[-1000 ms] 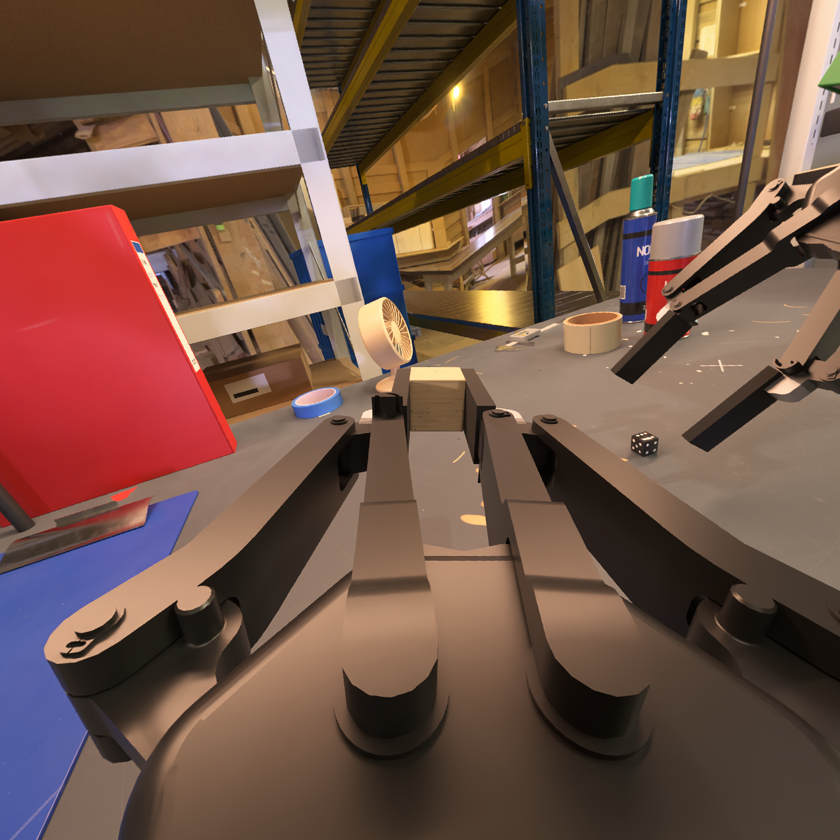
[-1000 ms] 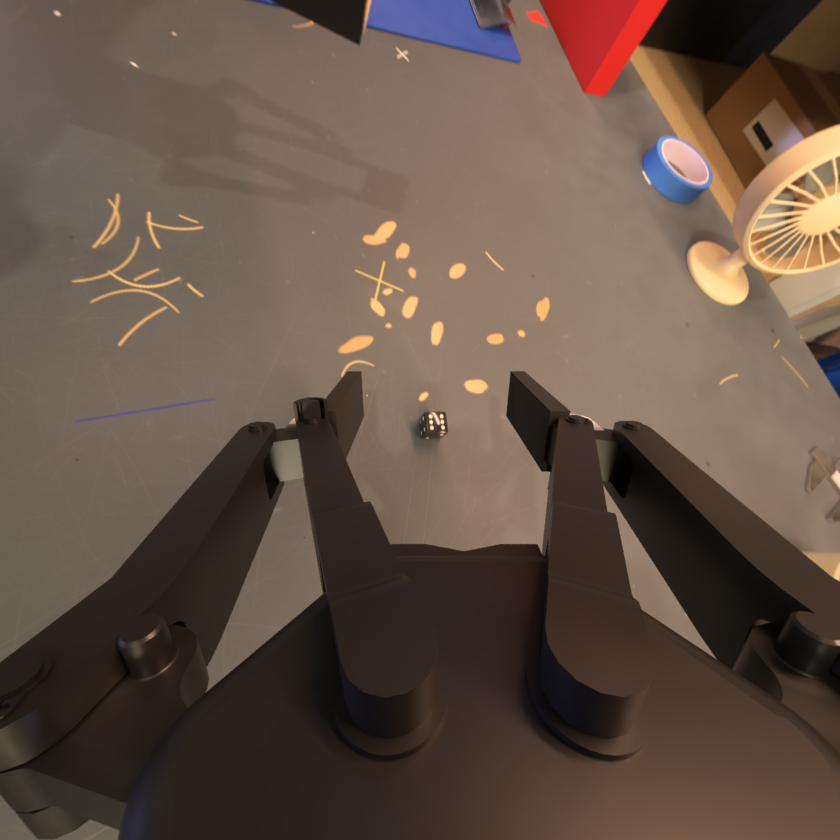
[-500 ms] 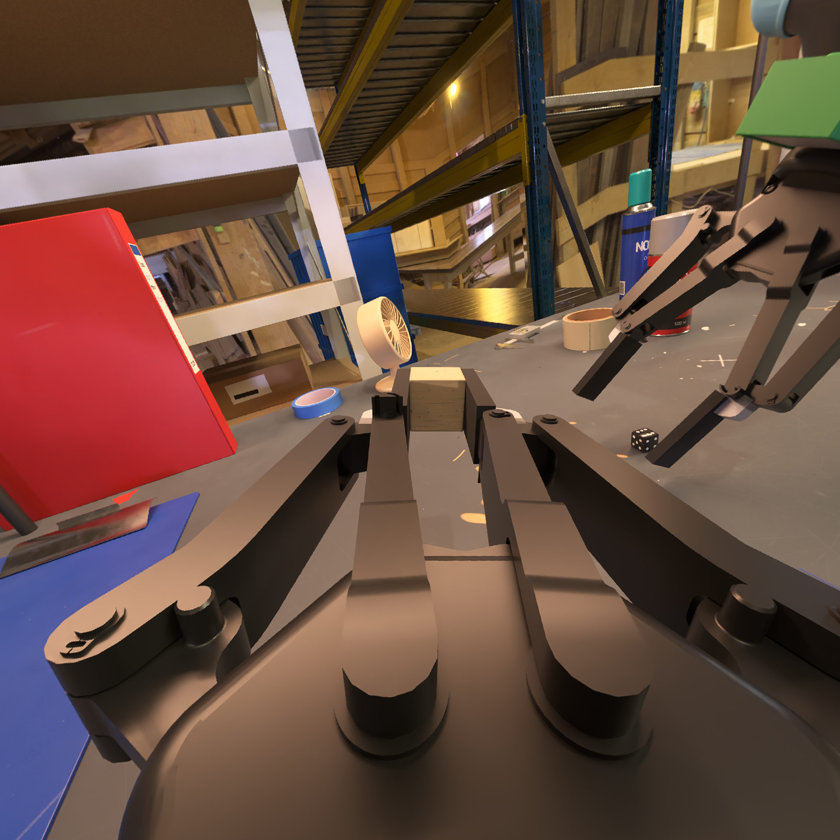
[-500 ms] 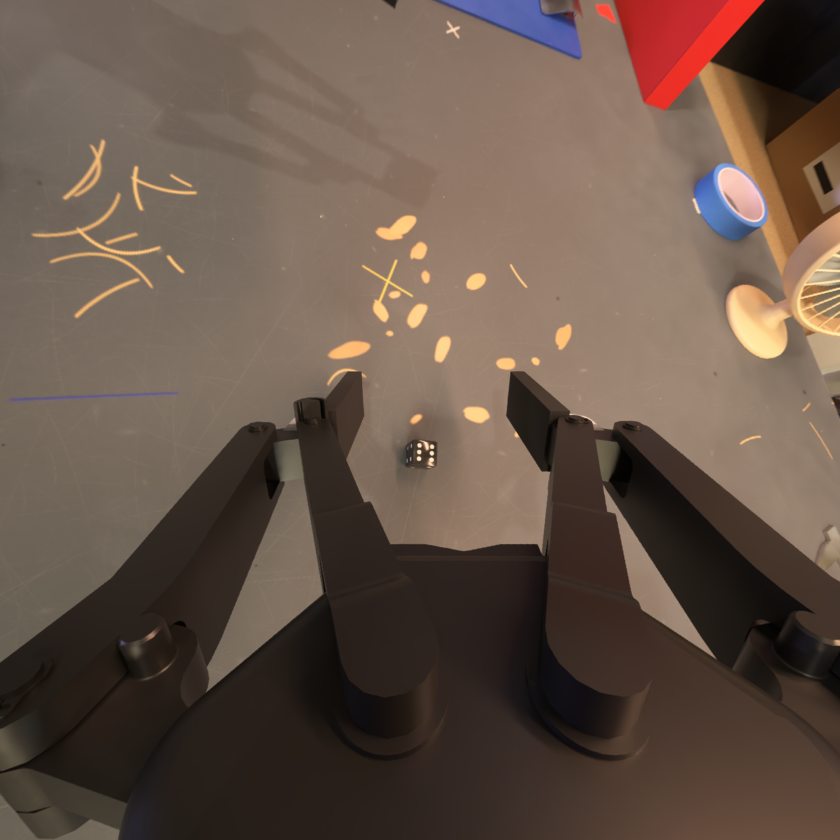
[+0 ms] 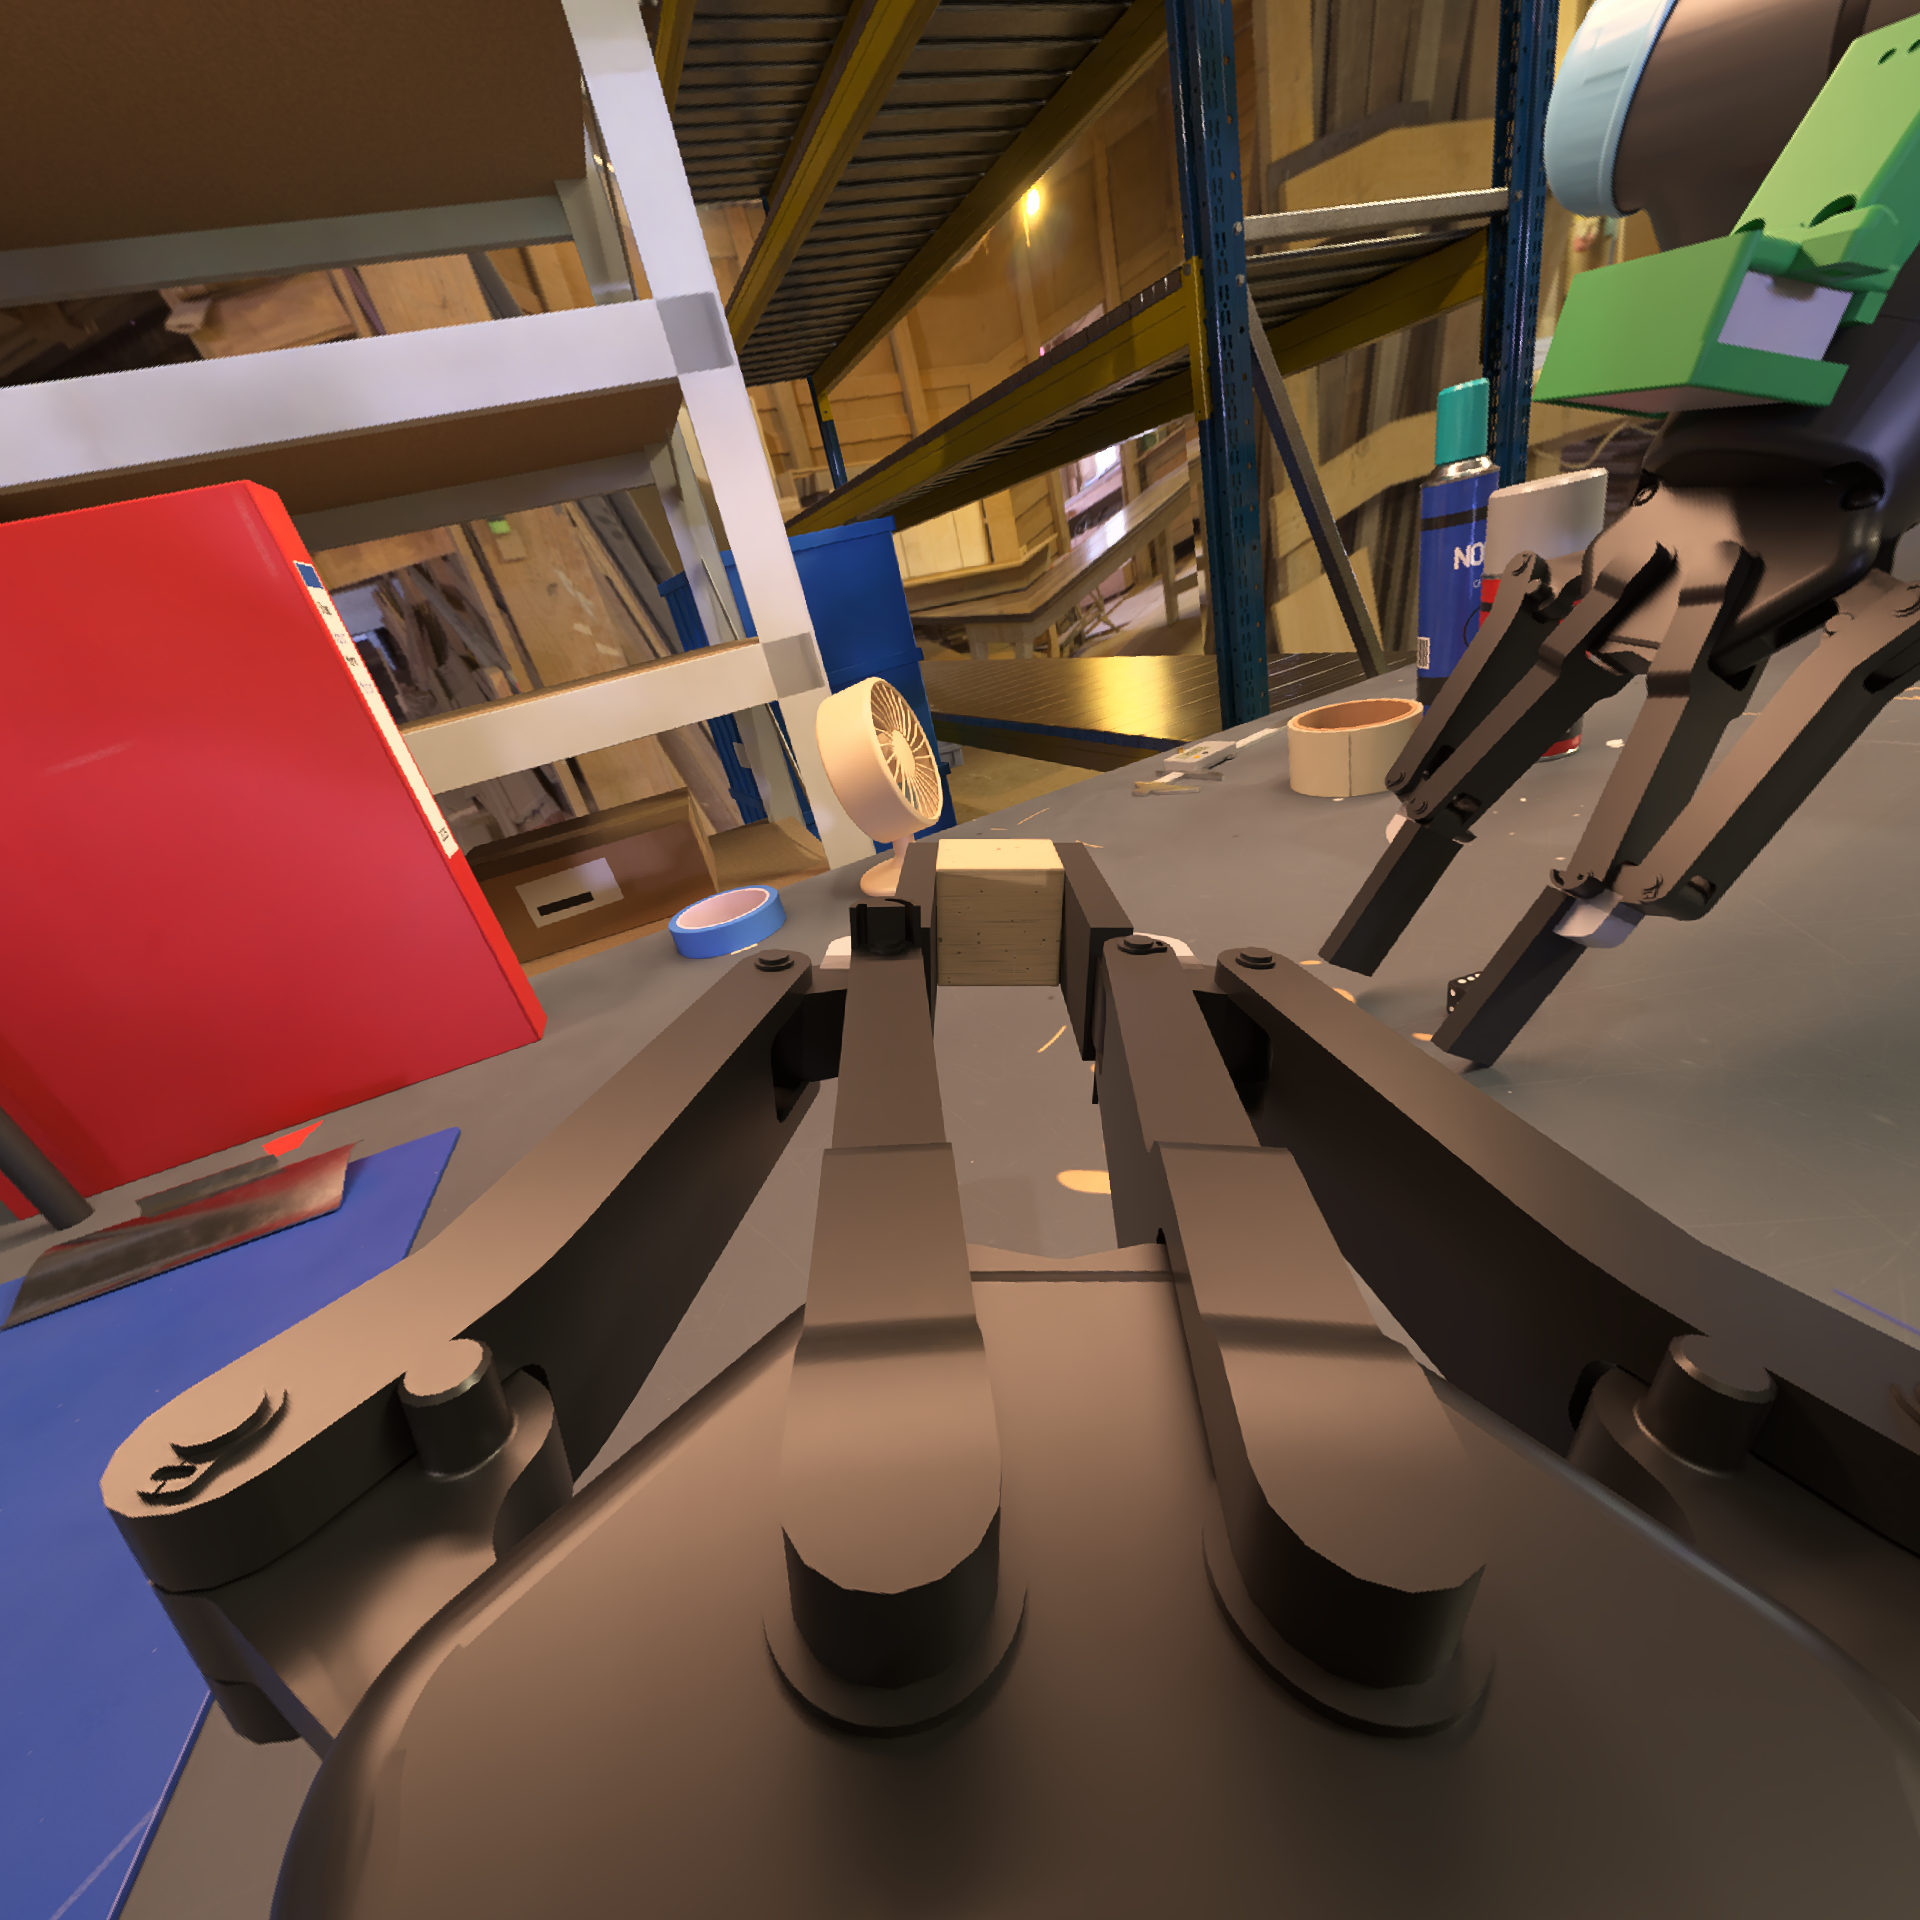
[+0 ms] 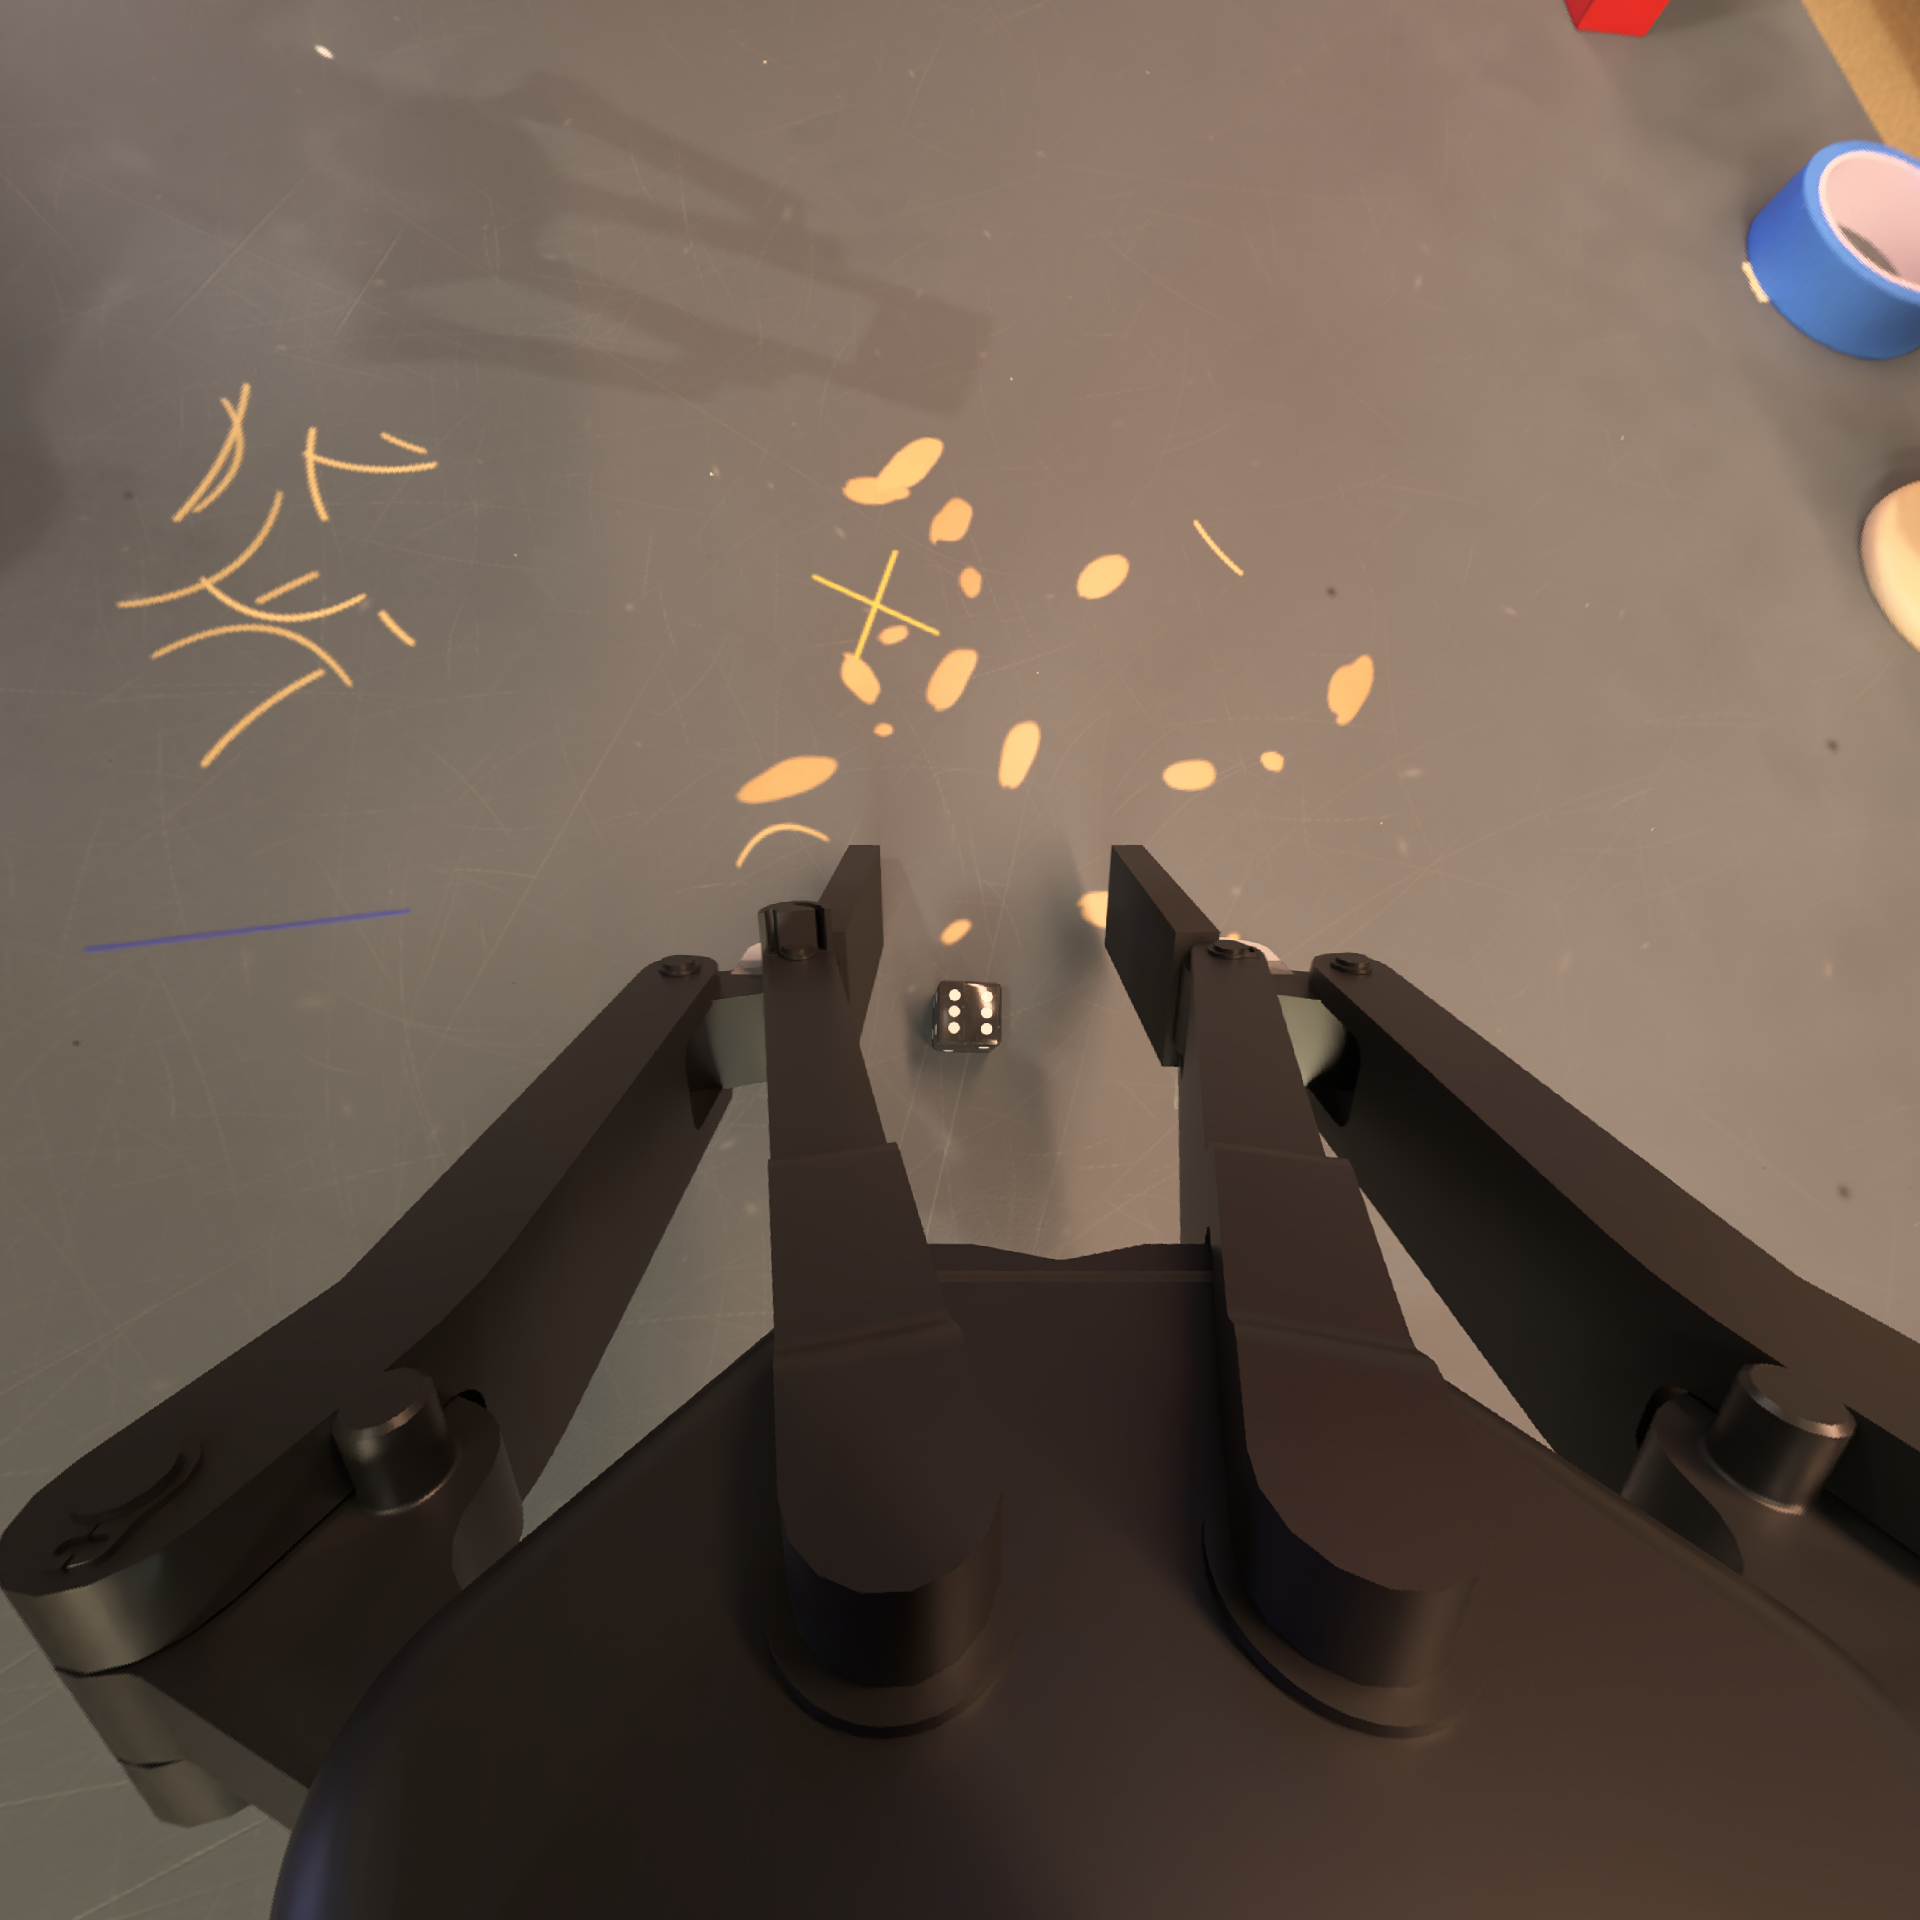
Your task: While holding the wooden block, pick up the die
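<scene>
My left gripper (image 5: 1000,914) is shut on a pale wooden block (image 5: 997,912) and holds it above the grey table. A small black die (image 6: 966,1016) with white pips lies on the table. My right gripper (image 6: 995,883) is open, its two fingers standing either side of the die, which sits closer to the left finger and behind the fingertips. In the left wrist view the right gripper (image 5: 1408,1003) reaches down to the table at the right, and the die (image 5: 1463,994) shows partly hidden between its fingers.
A red box (image 5: 197,831) and a blue mat (image 5: 125,1455) are at the left. A blue tape roll (image 5: 727,920), a small fan (image 5: 883,769), a tan tape roll (image 5: 1351,743) and spray cans (image 5: 1455,540) stand at the back. The blue tape roll (image 6: 1844,249) also shows at right.
My right gripper has come down and forward over the die, which now lies between its fingers; its jaws have narrowed somewhat. My left gripper has held still with the block.
</scene>
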Controlling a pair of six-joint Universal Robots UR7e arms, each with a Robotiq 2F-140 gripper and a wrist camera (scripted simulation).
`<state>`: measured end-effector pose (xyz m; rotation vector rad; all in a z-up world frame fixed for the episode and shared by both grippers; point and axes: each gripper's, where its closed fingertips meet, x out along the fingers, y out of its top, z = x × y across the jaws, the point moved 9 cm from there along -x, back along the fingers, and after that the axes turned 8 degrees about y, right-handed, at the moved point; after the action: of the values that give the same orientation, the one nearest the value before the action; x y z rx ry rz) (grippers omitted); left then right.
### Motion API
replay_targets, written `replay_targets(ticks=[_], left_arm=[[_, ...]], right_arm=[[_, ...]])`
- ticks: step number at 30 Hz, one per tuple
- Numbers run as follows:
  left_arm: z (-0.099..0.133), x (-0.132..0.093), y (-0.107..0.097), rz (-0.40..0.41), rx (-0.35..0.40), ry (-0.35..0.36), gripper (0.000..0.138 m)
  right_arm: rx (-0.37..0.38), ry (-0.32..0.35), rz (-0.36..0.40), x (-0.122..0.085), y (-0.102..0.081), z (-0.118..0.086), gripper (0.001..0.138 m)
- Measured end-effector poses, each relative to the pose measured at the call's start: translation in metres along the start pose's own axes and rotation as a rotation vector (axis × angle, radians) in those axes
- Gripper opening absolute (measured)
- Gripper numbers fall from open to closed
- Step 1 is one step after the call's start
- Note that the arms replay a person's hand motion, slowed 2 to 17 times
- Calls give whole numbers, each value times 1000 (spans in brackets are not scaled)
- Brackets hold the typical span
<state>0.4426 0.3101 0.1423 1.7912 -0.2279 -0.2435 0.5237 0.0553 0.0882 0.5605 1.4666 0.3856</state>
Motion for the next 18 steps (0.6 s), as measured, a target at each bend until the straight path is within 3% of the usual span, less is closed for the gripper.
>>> replay_targets(ticks=[9, 18], left_arm=[[0, 0, 0, 2, 6, -6, 29], [1, 0, -1, 1, 13, -9, 29]], right_arm=[[49, 25, -4, -5, -8, 0, 39], [29, -16, -16, -9, -12, -6, 25]])
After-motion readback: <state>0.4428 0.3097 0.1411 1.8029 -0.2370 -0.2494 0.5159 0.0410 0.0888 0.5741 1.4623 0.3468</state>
